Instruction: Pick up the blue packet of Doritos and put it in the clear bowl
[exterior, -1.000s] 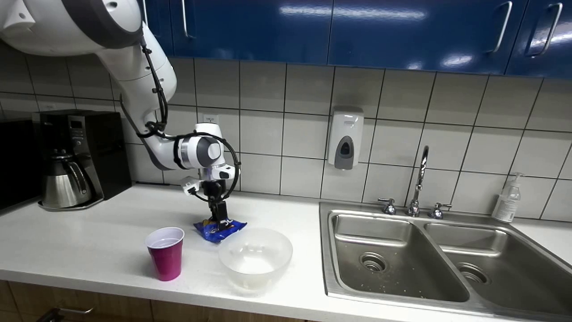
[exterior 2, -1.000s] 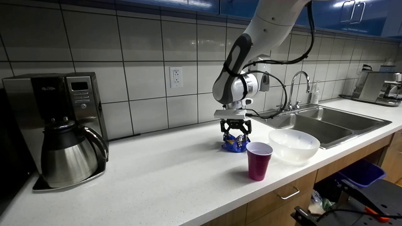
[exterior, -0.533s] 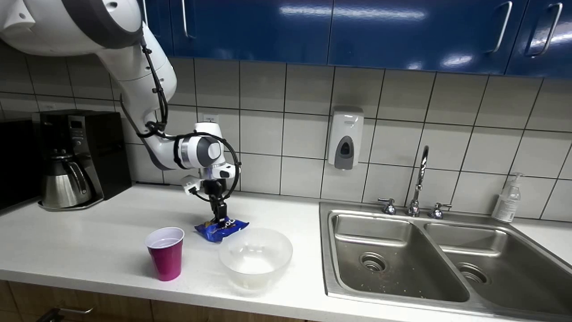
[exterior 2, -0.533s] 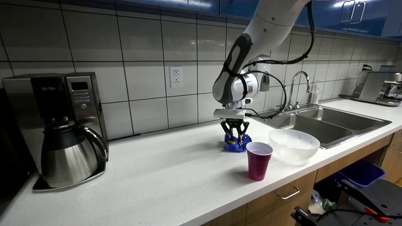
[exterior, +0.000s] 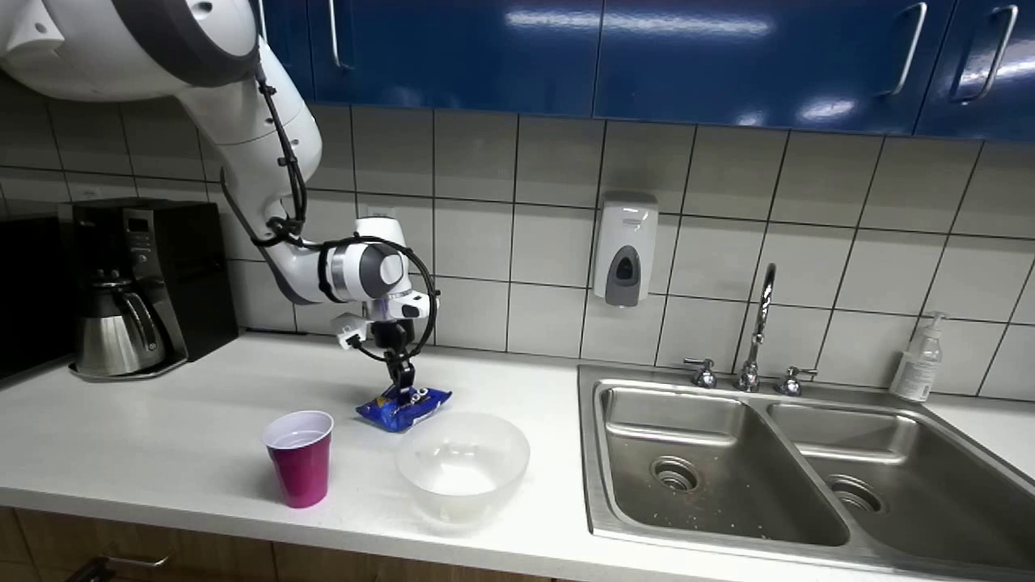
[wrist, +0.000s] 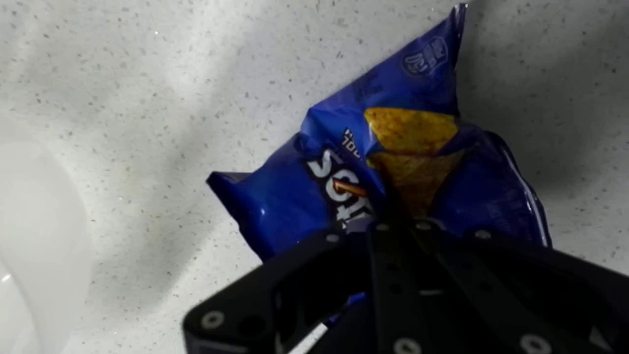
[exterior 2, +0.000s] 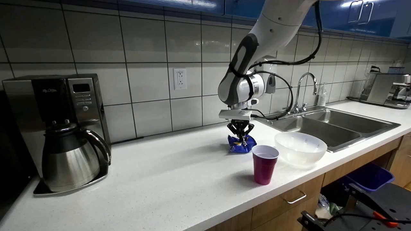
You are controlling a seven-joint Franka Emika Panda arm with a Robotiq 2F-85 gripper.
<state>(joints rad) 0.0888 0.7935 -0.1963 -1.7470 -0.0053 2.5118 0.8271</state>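
The blue packet of Doritos [exterior: 420, 411] is pinched near its middle by my gripper [exterior: 403, 396], whose jaws are shut and pointing down. In the wrist view the packet [wrist: 295, 196] is creased and folds inward towards the fingers, with part of it hidden beneath them. Whether it still touches the counter I cannot tell. The clear bowl [exterior: 462, 469] stands upright close by; in another exterior view this bowl [exterior 2: 301, 150] sits to the right of the packet [exterior 2: 235, 149]. Its whitish side [wrist: 44, 221] shows at the left of the wrist view.
A magenta cup [exterior: 301, 465] stands near the counter's front edge, beside the bowl. The steel double sink [exterior: 711, 469] lies beyond the bowl. A coffee maker [exterior 2: 64, 128] occupies the far end of the counter. Blue cabinets [exterior: 453, 48] hang above.
My gripper has gone from open around the packet to shut on it, gathering the bag's middle. Over the last half second, gripper and packet have shifted very slightly.
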